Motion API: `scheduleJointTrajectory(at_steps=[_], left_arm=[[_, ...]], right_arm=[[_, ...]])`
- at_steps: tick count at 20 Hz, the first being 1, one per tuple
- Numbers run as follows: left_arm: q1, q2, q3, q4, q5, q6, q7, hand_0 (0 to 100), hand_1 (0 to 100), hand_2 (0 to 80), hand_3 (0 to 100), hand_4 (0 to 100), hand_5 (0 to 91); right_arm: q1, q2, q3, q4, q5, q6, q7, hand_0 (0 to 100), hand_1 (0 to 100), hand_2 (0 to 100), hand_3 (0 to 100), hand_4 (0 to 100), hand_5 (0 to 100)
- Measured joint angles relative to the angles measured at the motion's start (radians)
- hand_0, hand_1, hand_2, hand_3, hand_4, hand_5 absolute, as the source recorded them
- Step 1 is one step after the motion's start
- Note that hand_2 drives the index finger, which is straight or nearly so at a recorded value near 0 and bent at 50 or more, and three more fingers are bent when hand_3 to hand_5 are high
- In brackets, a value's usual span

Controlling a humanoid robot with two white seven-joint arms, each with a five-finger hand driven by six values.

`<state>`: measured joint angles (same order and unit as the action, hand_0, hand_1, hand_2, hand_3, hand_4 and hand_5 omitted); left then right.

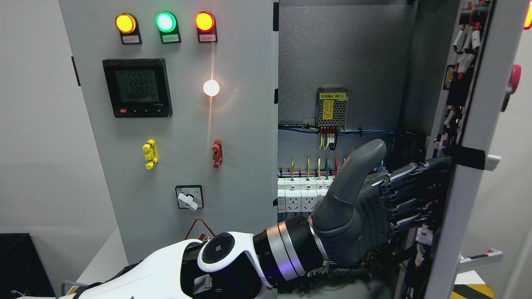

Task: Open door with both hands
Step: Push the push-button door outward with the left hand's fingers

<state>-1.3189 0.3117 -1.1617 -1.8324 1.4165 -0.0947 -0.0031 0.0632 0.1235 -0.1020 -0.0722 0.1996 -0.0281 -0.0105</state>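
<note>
The cabinet's right door (pixel 469 187) stands swung out, and I see its edge and wired inner face. My left arm comes in from the lower left and reaches across the opening. My left hand (pixel 390 199) lies against the inner side of that door with fingers (pixel 415 187) stretched out and thumb (pixel 357 174) pointing up; it grips nothing. The left door (pixel 241 124) is closed. My right hand is out of view.
Inside the cabinet are a power supply (pixel 331 109), white sockets and breakers (pixel 299 195) and wiring. The left door carries three lit lamps, a meter (pixel 137 87) and a rotary switch (pixel 189 198). A red button (pixel 514 79) and a handle (pixel 478 257) sit on the right door's outer face.
</note>
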Motion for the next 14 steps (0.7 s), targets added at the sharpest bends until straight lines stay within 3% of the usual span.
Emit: scheduleJointTrajectory(at_steps=[14], left_arm=[[-0.019, -0.113, -0.007, 0.055, -0.008, 0.001, -0.001, 0, 0, 0.0, 0, 0, 0.0]], right_arm=[[0.000, 0.000, 0.000, 0.000, 0.000, 0.000, 0.000, 19, 0, 0, 0, 0, 0]])
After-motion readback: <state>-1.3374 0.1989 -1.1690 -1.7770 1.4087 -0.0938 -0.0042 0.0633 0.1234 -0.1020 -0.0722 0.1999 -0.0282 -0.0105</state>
